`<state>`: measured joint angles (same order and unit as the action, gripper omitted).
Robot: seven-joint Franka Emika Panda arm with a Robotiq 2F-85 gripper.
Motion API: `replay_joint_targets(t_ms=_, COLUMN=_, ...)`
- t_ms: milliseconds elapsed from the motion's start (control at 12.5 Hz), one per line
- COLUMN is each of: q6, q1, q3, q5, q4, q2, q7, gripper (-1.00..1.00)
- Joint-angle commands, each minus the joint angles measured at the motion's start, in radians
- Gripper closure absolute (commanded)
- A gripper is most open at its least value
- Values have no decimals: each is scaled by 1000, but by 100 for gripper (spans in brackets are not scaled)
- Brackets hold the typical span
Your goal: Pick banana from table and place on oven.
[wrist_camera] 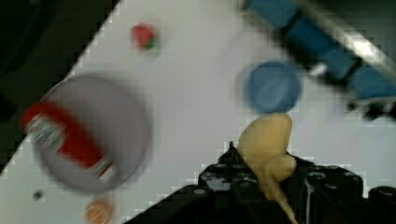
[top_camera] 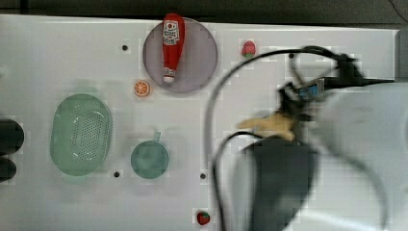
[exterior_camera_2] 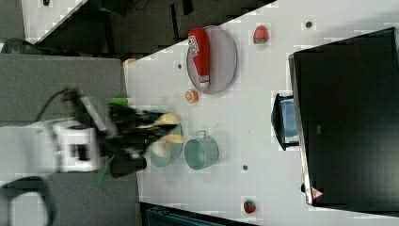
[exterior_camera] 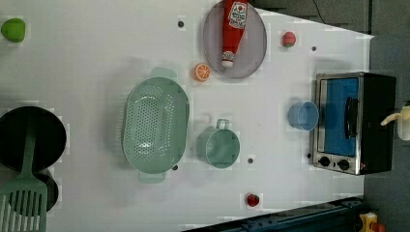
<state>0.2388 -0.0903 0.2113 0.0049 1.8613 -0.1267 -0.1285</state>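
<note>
Banana [wrist_camera: 267,140] is up off the table [exterior_camera: 96,63], pinched in the gripper [wrist_camera: 273,179]; the jaws are closed narrow on its stem end, with the fat end sticking out free. In the top view it rides in the air over the right part of the table [top_camera: 267,122], and in the left view its tip pokes in at the far right, past the oven [exterior_camera: 355,123]. It is not set down yet.

Risks, as I judge them: the grip is near one end, so the banana could swing or slip out during the carry and drop short onto the table or the blue cup [exterior_camera: 303,116] in front of the oven door. The loose black cable [top_camera: 216,96] loops wide around the arm and could snag. The oven top is flat, dark and smooth [exterior_camera_2: 348,117]; a curved toy released too high or near an edge may roll or slide off.

The table is white and flat with a few dark screw holes, and fairly crowded: ketchup bottle [exterior_camera: 232,31] lying on a grey plate [exterior_camera: 256,48], orange slice [exterior_camera: 202,72], green colander [exterior_camera: 154,126], teal cup [exterior_camera: 220,146], two strawberries [exterior_camera: 253,199], a black pan [exterior_camera: 29,137] and a green spatula [exterior_camera: 24,193] at the left view's left. Dark floor lies beyond the table edges.
</note>
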Motion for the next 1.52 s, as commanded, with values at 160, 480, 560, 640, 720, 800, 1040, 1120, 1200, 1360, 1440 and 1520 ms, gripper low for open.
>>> replay_joint_targets(t_ms=160, q6=91, q1=-56, q3=172, q5=-30, q4=1, q2=154, q7=-307, gripper=53)
replay_joint_targets(t_ms=480, q6=180, q1=-57, q3=278, q5=-30, q4=-66, q2=311, q7=-489, gripper=53)
replay_joint_targets(t_ms=560, q6=183, q1=-58, q3=292, q5=-30, q4=-78, q2=342, q7=-514, gripper=53)
replay_joint_targets(t_ms=640, q6=195, q1=-58, q3=304, q5=-30, q4=-85, q2=367, q7=-529, gripper=44)
replay_joint_targets(t_ms=720, q6=211, q1=-58, q3=308, q5=-30, q4=-87, q2=383, q7=-552, gripper=24)
replay_joint_targets(t_ms=800, q6=236, q1=-58, q3=310, q5=-30, q4=-86, q2=393, q7=-569, gripper=1)
replay_joint_targets(t_ms=1040, q6=248, q1=-59, q3=310, q5=-30, q4=-85, q2=401, q7=-574, gripper=-66)
replay_joint_targets(t_ms=1120, q6=247, q1=-58, q3=310, q5=-31, q4=-87, q2=399, q7=-574, gripper=-88)
replay_joint_targets(t_ms=1200, q6=239, q1=-55, q3=305, q5=-32, q4=-91, q2=392, q7=-577, gripper=-100)
replay_joint_targets(t_ms=1360, q6=184, q1=-33, q3=277, q5=-32, q4=-107, q2=350, q7=-577, gripper=-100)
replay_joint_targets(t_ms=1440, q6=128, q1=-17, q3=253, q5=-32, q4=-113, q2=318, q7=-574, gripper=-100)
replay_joint_targets(t_ms=1520, q6=63, q1=0, q3=226, q5=-29, q4=-112, q2=278, q7=-550, gripper=-100)
